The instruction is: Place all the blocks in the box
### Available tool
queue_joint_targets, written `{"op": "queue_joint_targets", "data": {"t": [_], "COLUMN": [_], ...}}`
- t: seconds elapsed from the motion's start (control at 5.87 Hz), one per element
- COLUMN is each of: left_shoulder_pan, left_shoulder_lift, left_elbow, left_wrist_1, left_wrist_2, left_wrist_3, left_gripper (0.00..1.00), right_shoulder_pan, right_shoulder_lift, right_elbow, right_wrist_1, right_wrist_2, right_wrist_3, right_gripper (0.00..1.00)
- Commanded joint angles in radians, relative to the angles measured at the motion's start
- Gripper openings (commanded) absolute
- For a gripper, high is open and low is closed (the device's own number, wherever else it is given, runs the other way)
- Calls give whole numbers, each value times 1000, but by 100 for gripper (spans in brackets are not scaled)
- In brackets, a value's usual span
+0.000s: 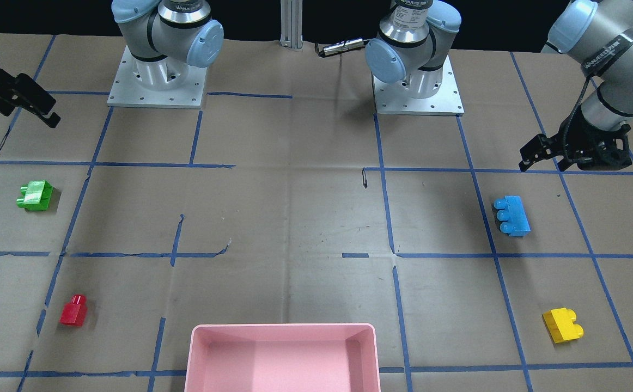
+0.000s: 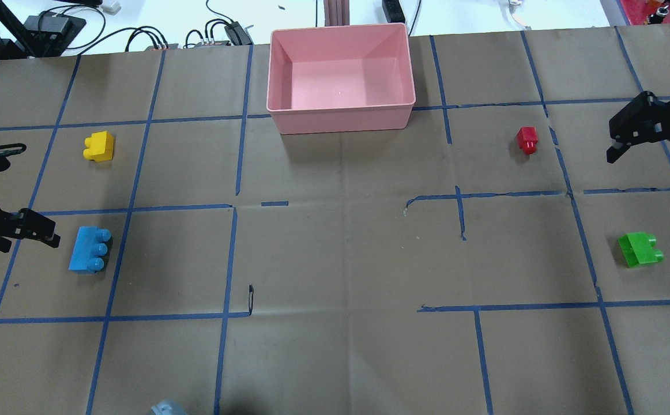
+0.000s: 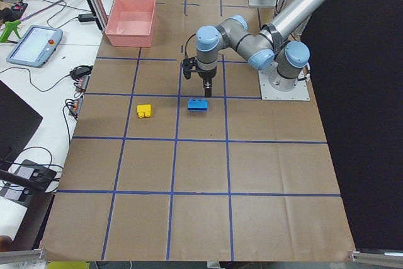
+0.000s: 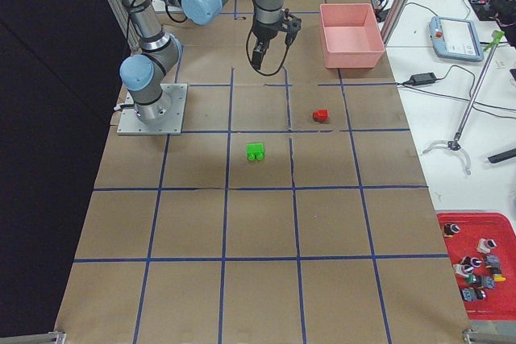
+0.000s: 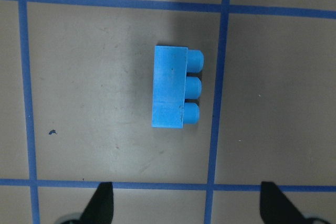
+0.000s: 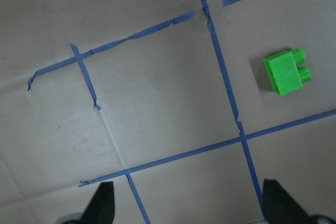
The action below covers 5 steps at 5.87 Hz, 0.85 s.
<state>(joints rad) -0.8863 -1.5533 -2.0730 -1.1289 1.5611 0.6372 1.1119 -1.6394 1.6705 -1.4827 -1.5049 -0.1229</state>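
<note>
The pink box point(image 2: 341, 118) stands empty at the far middle of the table. The blue block point(image 2: 89, 249) and the yellow block point(image 2: 99, 146) lie on the left side. The red block point(image 2: 527, 139) and the green block point(image 2: 639, 249) lie on the right side. My left gripper point(image 2: 23, 230) is open and empty, hovering just left of the blue block, which shows between its fingertips in the left wrist view point(image 5: 173, 86). My right gripper point(image 2: 649, 164) is open and empty, raised high above the table; the green block shows in the right wrist view point(image 6: 286, 72).
Brown paper with a blue tape grid covers the table point(image 2: 341, 259). The two arm bases point(image 1: 156, 81) stand at the robot's edge. Cables and devices point(image 2: 46, 26) lie beyond the table's far edge.
</note>
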Motion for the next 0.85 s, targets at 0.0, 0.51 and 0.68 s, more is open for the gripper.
{"op": "queue_joint_targets", "data": {"t": [0.0, 0.51, 0.68], "left_shoulder_pan": [-3, -11, -11], "left_shoulder_lift": [-110, -267, -283], "left_elbow": [-42, -94, -96], "left_wrist_1": [168, 368, 368], "left_wrist_2": [-9, -12, -65], "left_wrist_3": [-2, -10, -11], "left_gripper": [97, 98, 98], "right_shoulder_pan": [-41, -91, -154], "right_shoulder_lift": [131, 168, 171], "right_elbow": [-40, 194, 233], "right_wrist_1": [-88, -519, -533], "right_wrist_2": [-21, -72, -66], "right_wrist_3": [-92, -493, -532], "right_gripper": [100, 100, 99]}}
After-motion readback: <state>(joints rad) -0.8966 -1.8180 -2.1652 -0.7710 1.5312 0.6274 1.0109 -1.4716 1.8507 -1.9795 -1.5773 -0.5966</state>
